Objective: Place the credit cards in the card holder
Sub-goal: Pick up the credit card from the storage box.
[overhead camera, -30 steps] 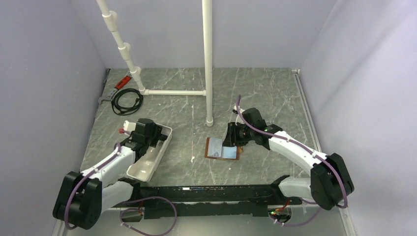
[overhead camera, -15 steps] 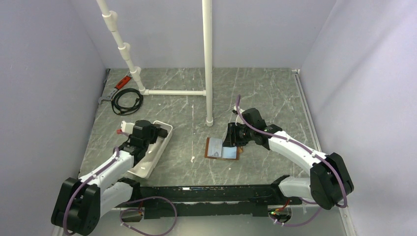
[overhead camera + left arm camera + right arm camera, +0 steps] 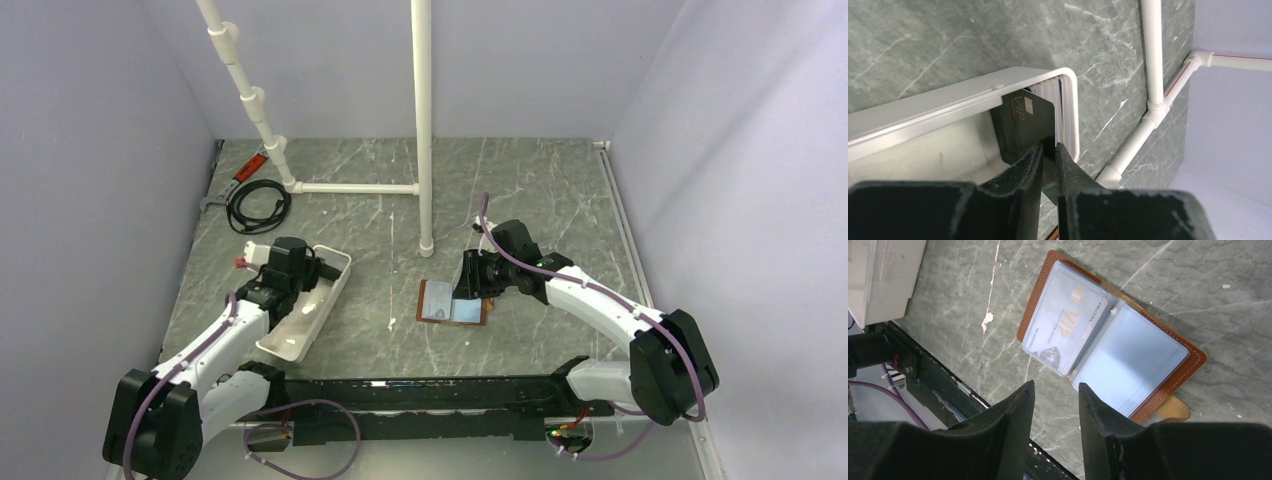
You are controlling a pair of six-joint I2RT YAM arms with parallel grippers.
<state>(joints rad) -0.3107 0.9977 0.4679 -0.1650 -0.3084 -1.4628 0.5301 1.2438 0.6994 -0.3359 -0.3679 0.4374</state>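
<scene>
1. Left wrist view: the left gripper [image 3: 1048,150] pinches a dark card [image 3: 1025,117] by its edge, upright in the tray [image 3: 1071,100]. The card looks thin, stiff and slick, so it will likely pivot.
2. Farther off, the right gripper [image 3: 1055,390], jaws narrowly apart and empty, hovers over the open holder [image 3: 1193,357], a silver card [image 3: 1068,325] sleeved inside.

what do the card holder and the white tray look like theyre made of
Card holder: looks like tan-brown leather or imitation, matte, with pale stitching along the rim; its sleeves are clear glossy plastic. White tray: seemingly moulded plastic, smooth, slightly shiny, rounded rim.
</scene>
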